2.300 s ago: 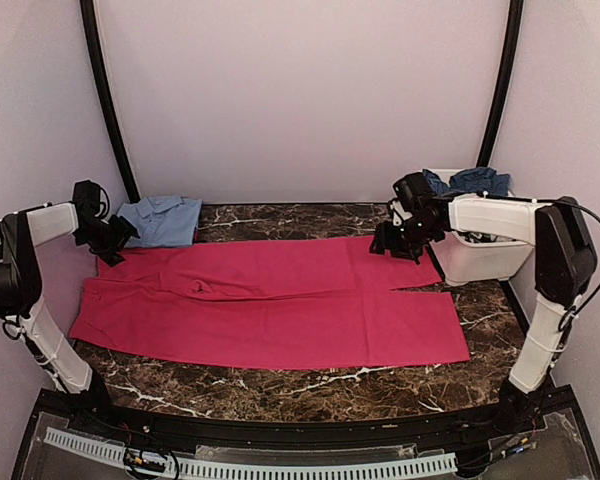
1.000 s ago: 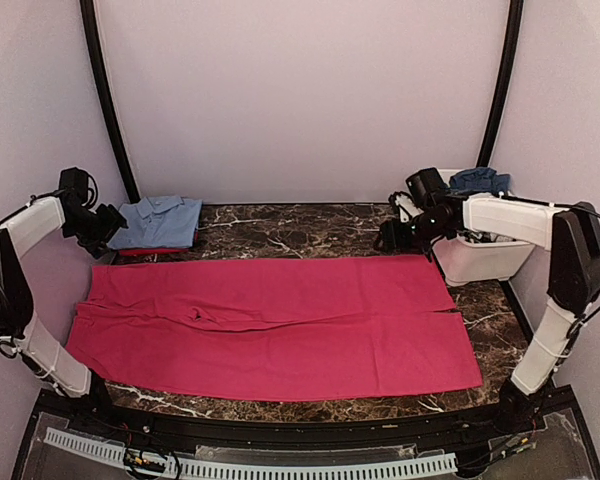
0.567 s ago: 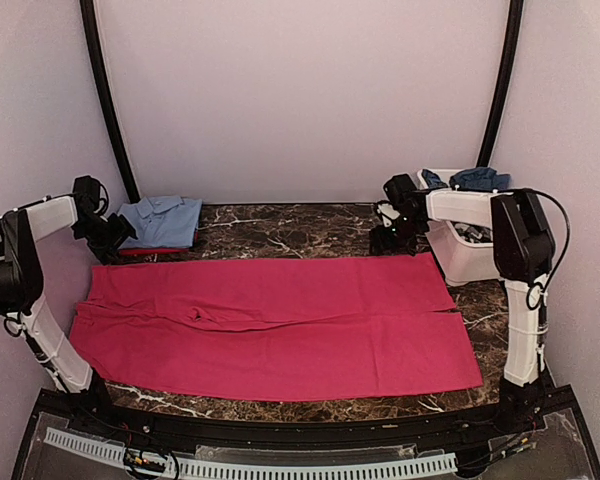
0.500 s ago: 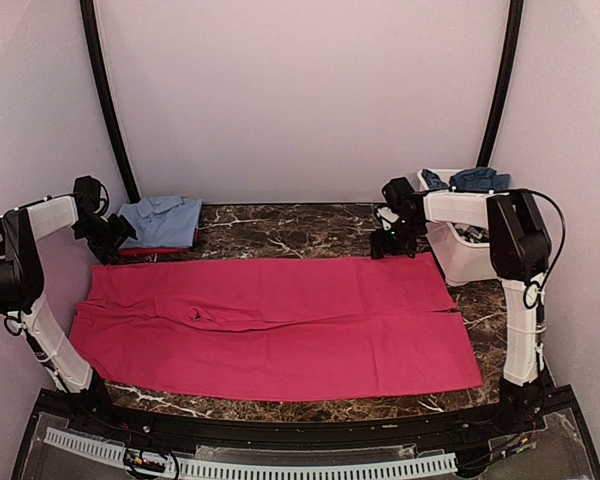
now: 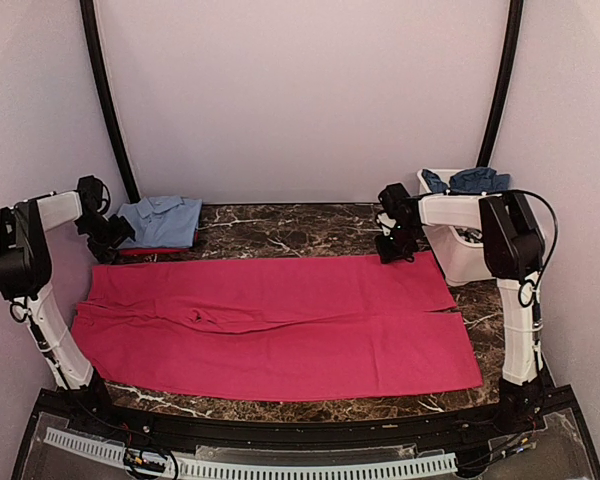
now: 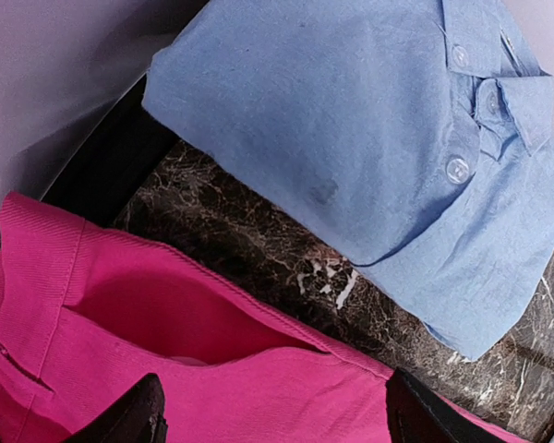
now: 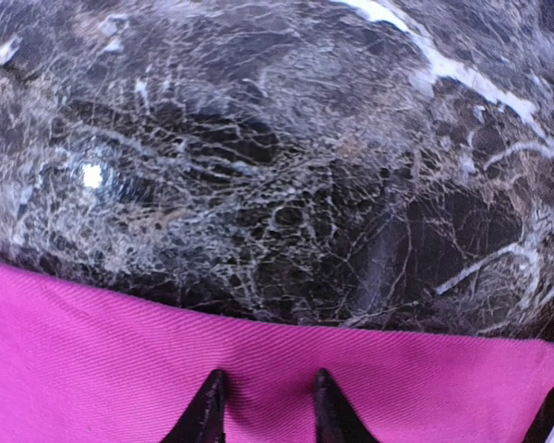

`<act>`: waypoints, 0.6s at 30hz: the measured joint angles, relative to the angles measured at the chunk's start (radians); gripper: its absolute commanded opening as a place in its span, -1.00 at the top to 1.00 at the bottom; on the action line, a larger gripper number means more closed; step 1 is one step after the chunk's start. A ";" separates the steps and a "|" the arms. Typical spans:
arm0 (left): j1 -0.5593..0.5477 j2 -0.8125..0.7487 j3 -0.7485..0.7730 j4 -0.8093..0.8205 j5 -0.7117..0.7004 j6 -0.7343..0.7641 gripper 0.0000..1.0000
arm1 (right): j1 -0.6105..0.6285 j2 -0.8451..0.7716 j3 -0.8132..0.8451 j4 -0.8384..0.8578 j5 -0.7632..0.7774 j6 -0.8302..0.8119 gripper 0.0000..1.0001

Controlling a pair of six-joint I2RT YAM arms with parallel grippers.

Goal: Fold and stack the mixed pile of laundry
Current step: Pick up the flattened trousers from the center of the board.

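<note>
A large magenta-pink garment [image 5: 280, 310] lies spread flat across the dark marble table. My left gripper [image 5: 107, 240] hovers over its far left corner, jaws open wide over the waistband [image 6: 212, 369], with nothing between the fingers [image 6: 138, 415]. A folded light blue shirt [image 5: 162, 220] lies just beyond that corner, and its buttons show in the left wrist view [image 6: 369, 138]. My right gripper [image 5: 395, 250] is down on the far right hem [image 7: 120, 351]. Its two fingertips [image 7: 208, 406] rest on the flat cloth a narrow gap apart. Dark blue cloth [image 5: 470, 180] hangs out of the tub.
A white plastic tub [image 5: 470, 255] stands at the far right, close beside my right arm. Bare marble [image 5: 290, 228] runs between the shirt and the tub. Black frame posts [image 5: 105, 100] rise at both back corners, with walls close on either side.
The garment has been drawn out flat. My right gripper has moved down onto the far right hem, its jaws narrowing. My left gripper stays near the far left corner, slightly wider.
</note>
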 measured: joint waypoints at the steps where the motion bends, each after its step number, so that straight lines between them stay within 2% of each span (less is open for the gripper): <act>1: 0.002 0.007 0.007 -0.010 0.000 0.018 -0.61 | 0.000 0.001 0.000 0.000 -0.002 0.000 0.72; 3: 0.002 0.029 0.038 -0.037 0.005 0.073 -0.53 | 0.001 0.002 0.001 0.002 -0.007 -0.002 1.00; 12: -0.018 0.055 0.066 -0.083 0.119 0.397 -0.38 | -0.002 0.003 0.002 0.006 -0.029 -0.002 1.00; 16: -0.093 0.054 0.046 -0.064 0.190 0.543 -0.35 | -0.003 0.002 0.002 0.006 -0.037 -0.002 1.00; 18: -0.170 0.058 0.041 -0.063 0.183 0.632 -0.31 | -0.004 0.002 0.002 0.006 -0.041 -0.002 1.00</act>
